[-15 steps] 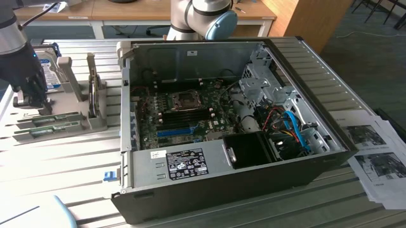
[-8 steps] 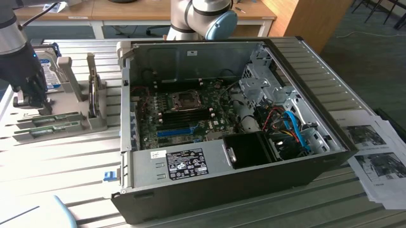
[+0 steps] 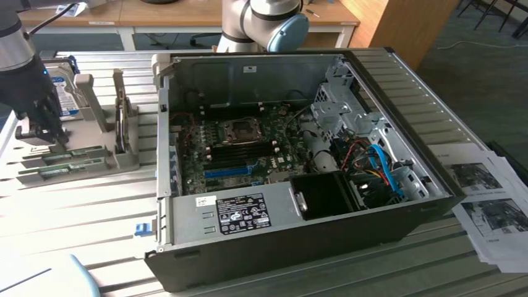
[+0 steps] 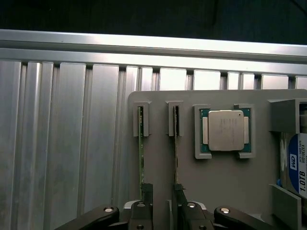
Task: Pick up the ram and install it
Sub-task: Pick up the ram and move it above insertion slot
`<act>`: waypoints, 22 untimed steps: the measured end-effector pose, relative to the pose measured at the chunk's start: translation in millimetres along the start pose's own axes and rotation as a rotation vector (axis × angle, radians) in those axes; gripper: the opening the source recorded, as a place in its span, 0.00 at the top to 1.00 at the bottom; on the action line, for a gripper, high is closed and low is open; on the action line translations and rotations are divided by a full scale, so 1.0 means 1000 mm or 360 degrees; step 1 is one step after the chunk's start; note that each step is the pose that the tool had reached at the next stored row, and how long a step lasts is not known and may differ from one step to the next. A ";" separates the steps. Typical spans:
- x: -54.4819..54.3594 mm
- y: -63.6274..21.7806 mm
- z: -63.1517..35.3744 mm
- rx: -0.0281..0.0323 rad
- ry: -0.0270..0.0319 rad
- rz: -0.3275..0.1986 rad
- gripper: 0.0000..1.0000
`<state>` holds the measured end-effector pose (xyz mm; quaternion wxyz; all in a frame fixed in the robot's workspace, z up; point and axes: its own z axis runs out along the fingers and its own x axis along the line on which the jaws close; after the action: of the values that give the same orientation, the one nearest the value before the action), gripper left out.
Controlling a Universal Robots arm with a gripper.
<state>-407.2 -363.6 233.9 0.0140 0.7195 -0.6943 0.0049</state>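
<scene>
there, jaws parted by the ram point(image 4: 176, 153), second stick point(image 4: 141, 153) and processor point(image 4: 225, 130) alongside.

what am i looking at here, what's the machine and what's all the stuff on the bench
It is a robot arm with a two-fingered claw at its end. One picture comes from a camera standing off the arm, looking over the whole bench; the other from a camera on the arm's wrist, looking along the claw. On the slatted metal bench stands an open computer case with its motherboard showing. At the exterior view's left is a grey holder carrying a ram stick and a second ram stick, both on edge, a processor chip and a hard drive. Printed papers lie at the exterior view's right. The claw stands open close to the sticks' ends and holds nothing.
</scene>
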 end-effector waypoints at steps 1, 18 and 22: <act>0.000 0.0000 0.0000 0.00000 0.00000 0.0000 0.71; 0.001 -0.0001 0.0031 0.00003 -0.00001 0.0000 0.71; 0.003 0.0001 0.0031 0.00001 0.00000 0.0000 0.71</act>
<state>-407.2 -367.1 230.9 0.0140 0.7195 -0.6943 0.0049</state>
